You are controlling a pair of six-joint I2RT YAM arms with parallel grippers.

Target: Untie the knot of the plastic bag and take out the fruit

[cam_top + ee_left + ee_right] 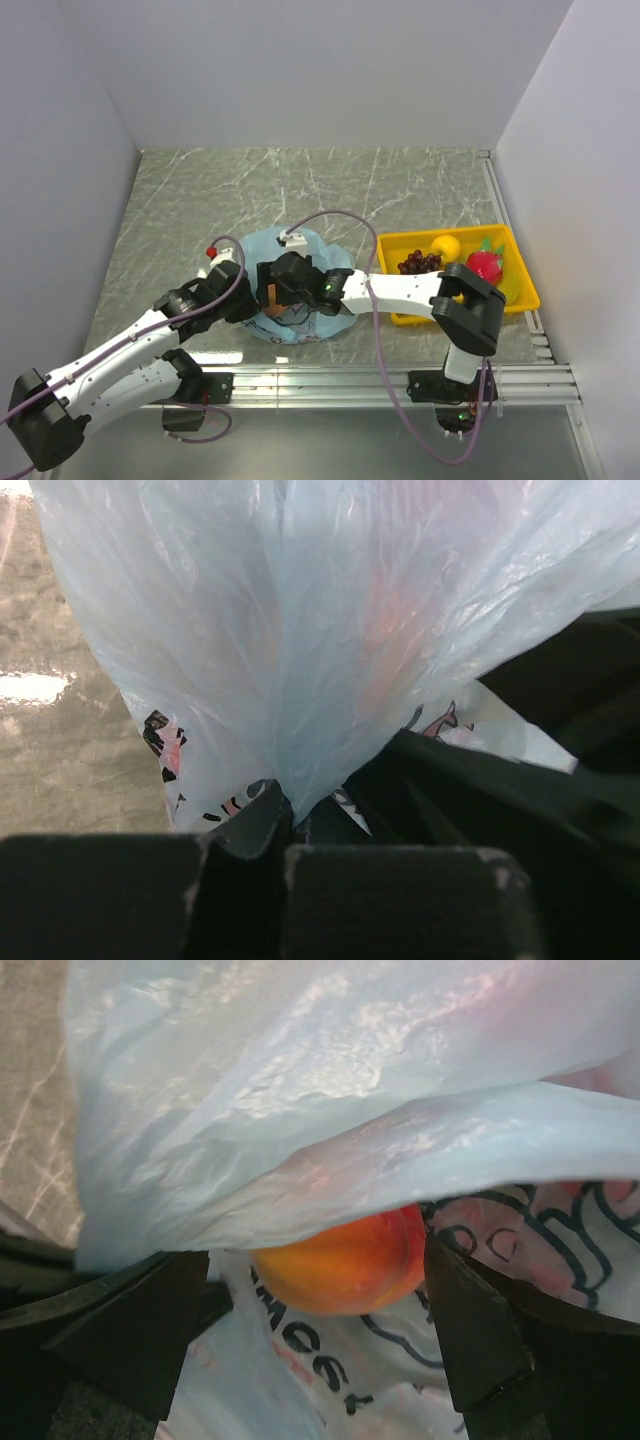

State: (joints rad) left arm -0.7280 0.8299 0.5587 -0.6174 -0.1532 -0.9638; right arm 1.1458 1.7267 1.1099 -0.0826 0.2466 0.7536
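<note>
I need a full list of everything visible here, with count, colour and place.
plastic bag: one, light blue, table centre
peach: one, orange-pink, inside the bag
tray: one, yellow, table's right side
grape bunch: one, dark purple, in tray
yellow fruit: at least one, in tray
leafy red fruit: one, in tray
small red object: one, left of bag, kind unclear
table: one, grey marbled
left end effector: one, black, shut on the plastic bag
right end effector: one, black, open around the peach

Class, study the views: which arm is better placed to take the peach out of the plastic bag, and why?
The right. The right gripper stands open with its jaws either side of the peach in the mouth of the plastic bag. The left gripper is shut on a fold of that bag.
</note>
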